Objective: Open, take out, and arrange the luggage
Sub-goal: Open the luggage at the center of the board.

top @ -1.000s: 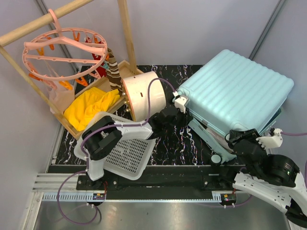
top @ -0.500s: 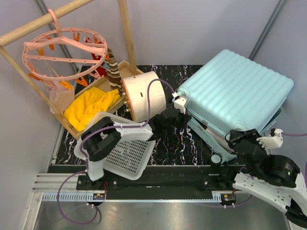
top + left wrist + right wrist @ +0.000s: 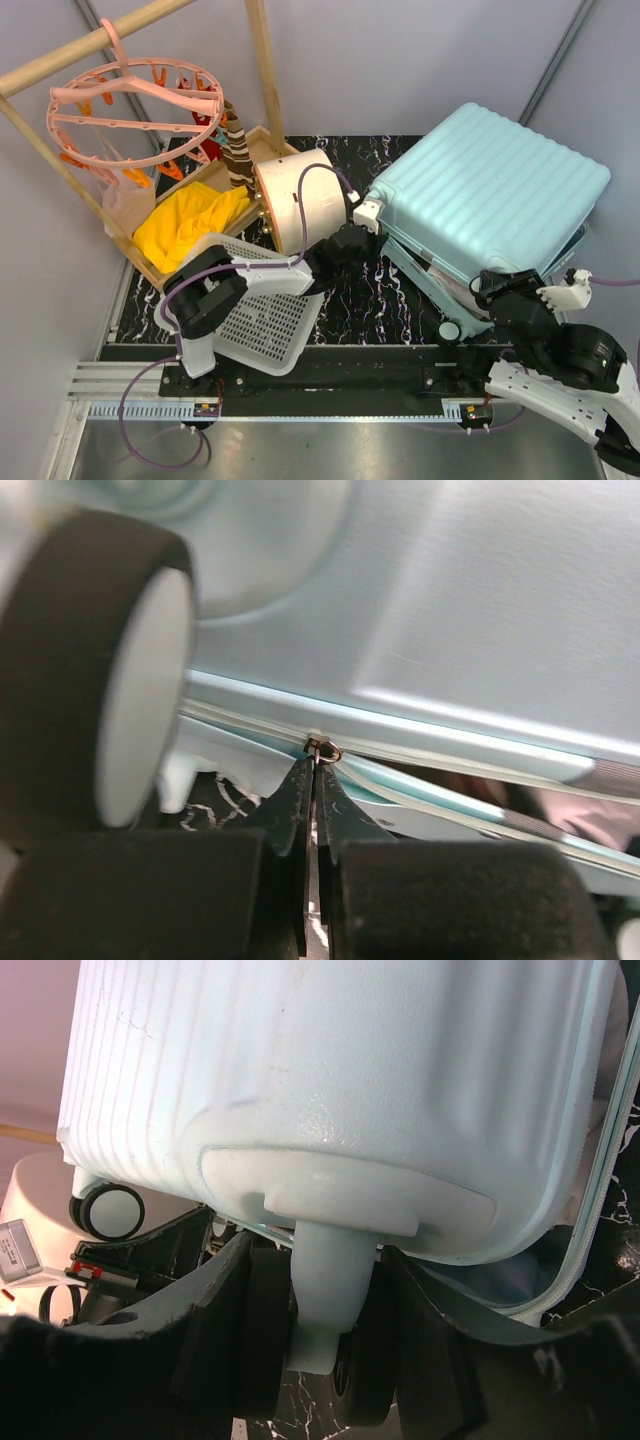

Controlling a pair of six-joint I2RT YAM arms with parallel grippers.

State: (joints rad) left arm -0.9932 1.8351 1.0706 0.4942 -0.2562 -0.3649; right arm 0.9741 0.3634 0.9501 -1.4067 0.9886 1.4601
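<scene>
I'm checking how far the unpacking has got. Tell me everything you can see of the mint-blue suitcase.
The pale mint-blue hard-shell suitcase has ribbed plastic shells and black-and-white wheels. It lies at the right of the black marbled table, its zip partly undone, upper shell tilted up so the near edge gapes. The left hand is shut on the small metal zip pull; the right hand clamps a wheel mount.

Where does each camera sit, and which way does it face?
Top external: above, behind the robot, looking down at the table; left arm and right arm show, luggage right.
Left wrist: behind left gripper, shut on zipper pull, beside a wheel.
Right wrist: above the table, looking slightly down at the luggage's corner; right gripper clamps a caster.
Shared: all show the luggage.
</scene>
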